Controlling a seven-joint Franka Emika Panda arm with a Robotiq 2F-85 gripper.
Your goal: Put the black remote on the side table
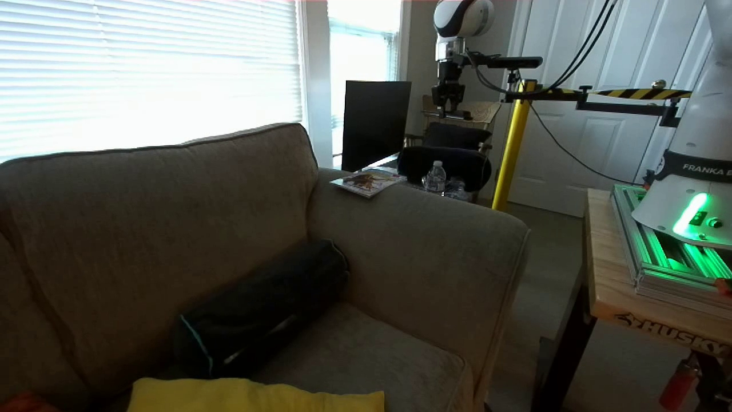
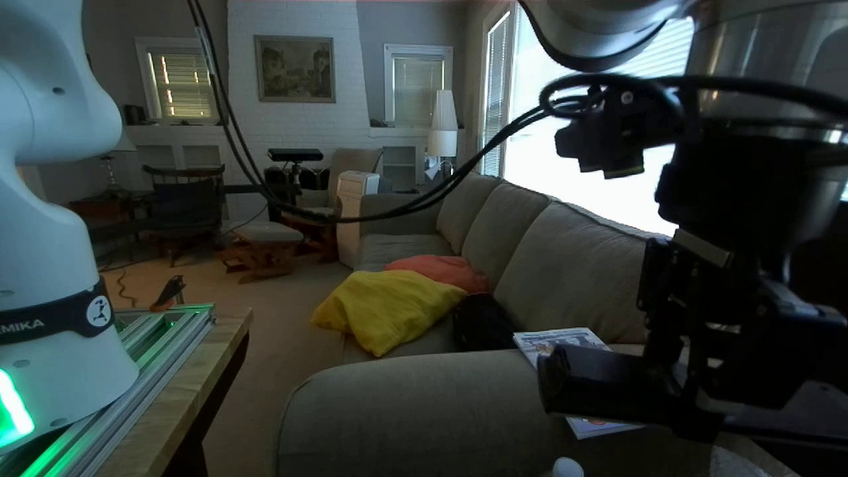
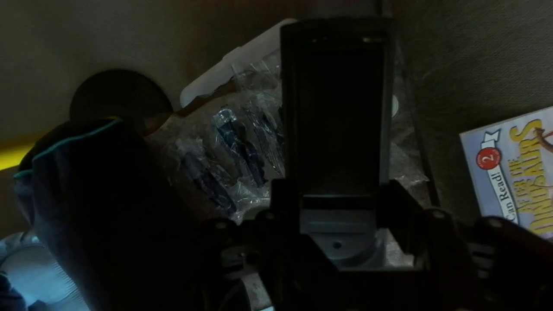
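Jaws, parted only its width, grip a slim blk oblong remote (image 3: 339,116) in mid-air in both ext. views. Wrist cam: it's over plastic-wrapped dark items (image 3: 242,151), w/ blue/yellow paper bk (image 3: 505,172) nearby on brown fabric couch arm (image 3: 466,65).

The black remote (image 3: 339,121), my black gripper (image 3: 338,201) and white arm (image 1: 706,129) contrast with a yellow pillow (image 2: 387,308), coral cushion (image 2: 440,269) and yellow-and-black striped bar (image 1: 635,94) as I watch from afar.
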